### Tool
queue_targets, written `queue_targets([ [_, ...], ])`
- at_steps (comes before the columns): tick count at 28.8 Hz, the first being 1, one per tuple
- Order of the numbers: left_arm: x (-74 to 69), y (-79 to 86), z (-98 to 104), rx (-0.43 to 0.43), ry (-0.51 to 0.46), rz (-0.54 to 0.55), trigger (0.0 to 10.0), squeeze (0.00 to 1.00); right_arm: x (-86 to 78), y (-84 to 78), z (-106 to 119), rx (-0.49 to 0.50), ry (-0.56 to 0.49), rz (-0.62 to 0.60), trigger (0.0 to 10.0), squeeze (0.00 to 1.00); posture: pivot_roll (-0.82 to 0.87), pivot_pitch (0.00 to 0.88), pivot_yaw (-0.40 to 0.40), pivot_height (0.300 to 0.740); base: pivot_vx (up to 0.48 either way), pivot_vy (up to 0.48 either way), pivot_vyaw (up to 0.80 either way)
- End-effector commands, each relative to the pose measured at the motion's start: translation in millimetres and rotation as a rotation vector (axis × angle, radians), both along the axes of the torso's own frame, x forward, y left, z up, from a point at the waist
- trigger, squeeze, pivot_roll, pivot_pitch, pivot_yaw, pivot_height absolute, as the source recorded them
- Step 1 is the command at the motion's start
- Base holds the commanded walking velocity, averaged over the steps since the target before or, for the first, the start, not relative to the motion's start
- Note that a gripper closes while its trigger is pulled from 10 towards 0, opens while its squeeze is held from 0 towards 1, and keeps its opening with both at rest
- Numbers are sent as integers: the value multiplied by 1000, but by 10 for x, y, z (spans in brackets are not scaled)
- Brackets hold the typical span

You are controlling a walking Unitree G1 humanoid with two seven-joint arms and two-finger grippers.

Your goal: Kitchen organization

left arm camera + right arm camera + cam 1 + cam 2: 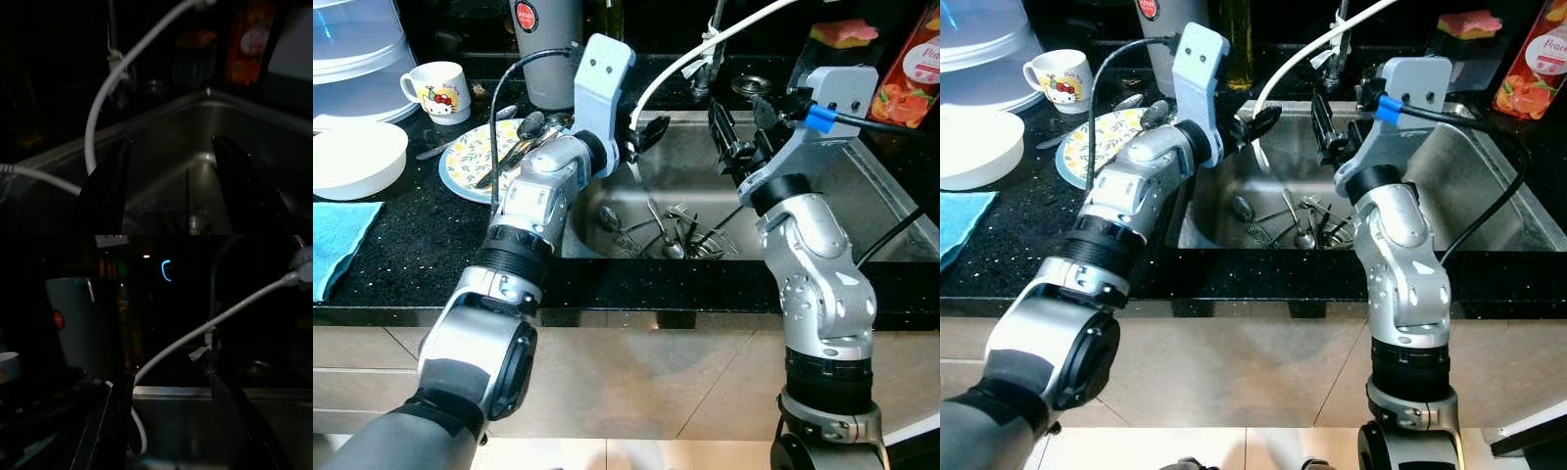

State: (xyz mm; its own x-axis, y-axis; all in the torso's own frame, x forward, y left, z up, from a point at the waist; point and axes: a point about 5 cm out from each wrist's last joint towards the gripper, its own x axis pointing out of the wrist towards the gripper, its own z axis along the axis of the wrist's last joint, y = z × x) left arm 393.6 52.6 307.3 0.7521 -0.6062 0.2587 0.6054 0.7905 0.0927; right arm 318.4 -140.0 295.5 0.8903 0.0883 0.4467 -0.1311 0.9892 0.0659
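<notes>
left gripper hangs over the left rim of the sink, its black fingers spread apart with nothing between them; the left wrist view looks between them across the basin. it points level toward the back of the sink, near the hose, not lined up above the cutlery.

on the surface, from its left edge: a blue cloth lies flat at the front left, probably there for drying. behind it a white bowl, then a clear plastic container at the back left corner. a white cup with a cherry print stands upright near the back. a patterned plate sits just beside the sink's left rim with a spoon lying across it, likely parked there for washing or sorting.

a grey canister stands at the back edge.

cutlery, forks and spoons, lies in a loose heap on the sink floor toward the front left; this is the thing to sort. a white hose arcs over the basin from the tap area.

right gripper hovers over the middle of the sink, fingers parted, empty.

a sponge and a red carton stand at the back right corner.

judgement: early stage, nothing grasped yet.
</notes>
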Motion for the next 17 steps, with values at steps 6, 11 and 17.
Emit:
queue_targets([
  [6, 19, 55, -47, -74, -15, 123, 10000, 0, -5, 16, -149, 20, 32, -89, 10000, 0, 32, 57, 21, 740, 0, 0, 0],
  [11, -21, 56, -9, -72, -88, 170, 10000, 0, -24, 16, -210, 17, 44, -117, 10000, 0, 14, 57, 16, 740, 0, 0, 0],
  [17, -91, 87, 78, -65, -219, 221, 10000, 0, -30, -94, -221, 11, 39, -168, 10000, 0, 5, 55, 19, 740, 0, 0, 0],
])
